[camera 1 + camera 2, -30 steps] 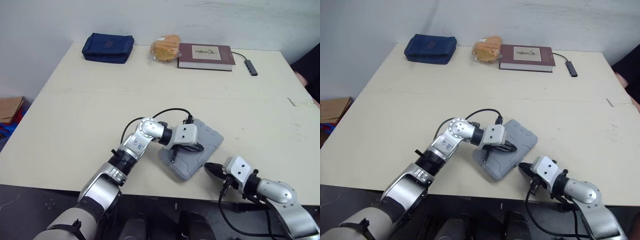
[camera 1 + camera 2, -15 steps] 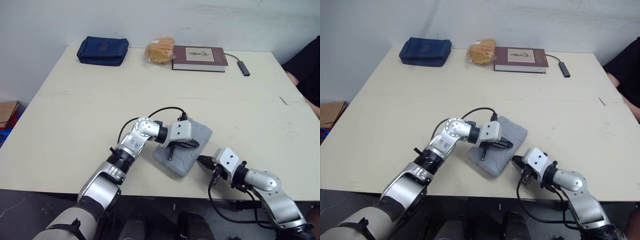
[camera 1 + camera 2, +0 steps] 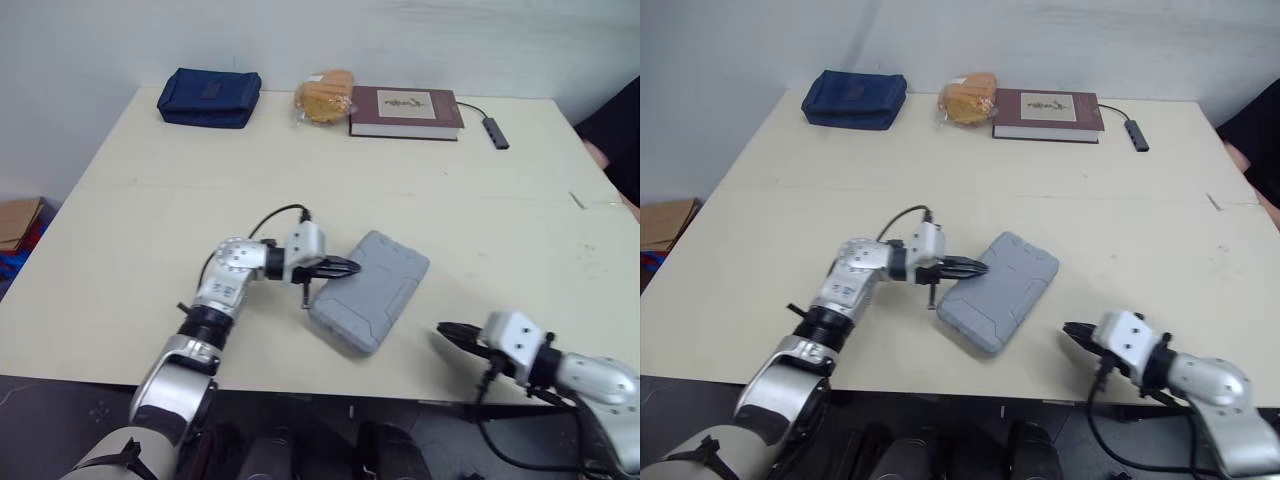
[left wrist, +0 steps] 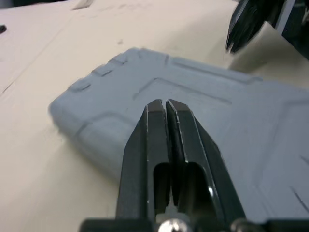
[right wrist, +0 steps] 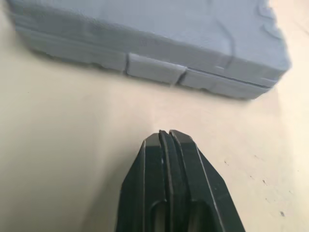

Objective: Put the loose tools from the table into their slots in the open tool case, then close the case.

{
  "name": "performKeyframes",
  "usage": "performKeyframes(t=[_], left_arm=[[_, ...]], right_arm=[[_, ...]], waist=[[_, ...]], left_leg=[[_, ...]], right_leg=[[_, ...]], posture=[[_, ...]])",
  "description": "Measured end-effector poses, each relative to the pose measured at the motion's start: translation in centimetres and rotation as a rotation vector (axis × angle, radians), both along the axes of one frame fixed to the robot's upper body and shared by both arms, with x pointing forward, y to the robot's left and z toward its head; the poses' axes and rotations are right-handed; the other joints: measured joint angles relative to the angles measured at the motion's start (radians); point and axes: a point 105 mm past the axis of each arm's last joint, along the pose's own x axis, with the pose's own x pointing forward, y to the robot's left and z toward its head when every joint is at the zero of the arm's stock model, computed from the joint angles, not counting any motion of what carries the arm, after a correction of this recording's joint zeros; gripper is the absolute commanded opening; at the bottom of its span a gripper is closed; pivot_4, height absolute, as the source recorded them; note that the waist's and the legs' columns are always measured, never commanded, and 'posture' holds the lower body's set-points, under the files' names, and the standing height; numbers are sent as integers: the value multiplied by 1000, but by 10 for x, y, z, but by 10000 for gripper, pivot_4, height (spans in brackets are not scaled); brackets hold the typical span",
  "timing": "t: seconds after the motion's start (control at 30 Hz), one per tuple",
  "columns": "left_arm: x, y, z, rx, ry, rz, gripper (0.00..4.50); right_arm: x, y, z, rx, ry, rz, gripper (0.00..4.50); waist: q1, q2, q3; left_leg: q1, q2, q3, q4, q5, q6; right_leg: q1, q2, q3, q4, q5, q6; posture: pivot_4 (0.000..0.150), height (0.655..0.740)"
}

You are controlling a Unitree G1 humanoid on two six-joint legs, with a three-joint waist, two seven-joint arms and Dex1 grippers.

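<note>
So, tool case (image 3: 370,290): grey moulded plastic, shut, lying flat and askew on the counter (image 3: 500,220), towards its front edge.
lid (image 4: 227,116): raised ribs around a sunken panel.
latch tab (image 5: 152,67): midway along the case's side, where the seam is closed.
front edge: the case's nearest corner sits close to the counter's front edge.
open room: bare counter all round the case, widest to the right and behind it.
far edge: blue pouch (image 3: 210,96), bagged bread (image 3: 325,95), maroon book (image 3: 405,110) and USB hub (image 3: 497,133) in a row, well apart from the case.
left gripper (image 3: 352,267): fingers pressed together, empty, tips over the lid at its left long side; I cannot tell whether they touch it.
right gripper (image 3: 447,331): fingers pressed together, empty, low over the counter right of the case, apart from it, pointing at the latch side.
</note>
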Motion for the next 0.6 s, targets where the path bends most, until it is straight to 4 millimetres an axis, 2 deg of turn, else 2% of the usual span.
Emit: performKeyframes(t=[0.03,0.07,0.1,0.17,0.23,0.27,0.33,0.43,0.47,0.53,0.6], left_arm=[[-1,40,1,52,5,90,14677],[0,70,1,81,18,184,19864],[-1,99,2,104,33,297,23349],[-9,118,1,117,60,380,33847],[-26,139,-14,169,105,443,42173],[-34,153,-24,192,143,491,43985],[-41,171,-32,189,187,584,43985],[-46,181,-23,183,136,644,43985],[-51,187,-13,167,105,678,43985],[-52,192,-1,134,73,712,43985],[-58,194,0,134,56,737,43985]], right_arm=[[-9,-16,13,-29,-13,-3,16464],[-13,-27,21,-60,-29,-17,22186],[-15,-34,32,-83,-64,-19,25848],[-16,-37,42,-103,-97,-1,37221],[-16,-39,50,-126,-124,17,45000],[-15,-43,54,-136,-138,9,45000],[-12,-54,61,-141,-160,-32,45000],[-5,-60,72,-148,-212,-45,45000],[-1,-62,78,-147,-234,-53,45000],[2,-66,80,-145,-243,-67,45000],[6,-72,78,-145,-247,-83,45000]], waist=[[-5,1,5],[-9,0,6],[-10,-1,7],[-4,-1,8],[2,0,9],[3,0,9],[11,0,10],[17,0,10],[15,0,11],[15,1,11],[13,3,11]], left_leg=[[1,0,1,-2,0,0],[1,0,1,-3,0,0],[1,1,1,-3,0,0],[2,0,0,-3,-1,1],[1,0,0,-3,-2,1],[1,0,0,-4,-2,1],[0,0,-3,-4,-3,0],[-1,0,-4,-4,-3,-1],[-1,0,-4,-4,-4,-2],[-1,0,-4,-5,-4,-2],[1,0,-2,-8,-3,-2]], right_leg=[[0,0,1,0,0,0],[0,0,0,-1,0,0],[0,0,1,-2,0,0],[2,-2,1,-3,0,1],[1,-4,2,-4,1,1],[1,-4,3,-5,1,1],[1,-4,1,-6,1,1],[0,-5,1,-8,1,1],[0,-4,1,-10,0,1],[0,-4,1,-11,0,0],[0,-4,1,-7,0,0]], posture=[[1500,7400],[1500,7400],[1500,7400],[1500,7400],[1500,7400],[1500,7400],[1500,7400],[1500,7400],[1500,7400],[1500,7400],[1500,7400]])
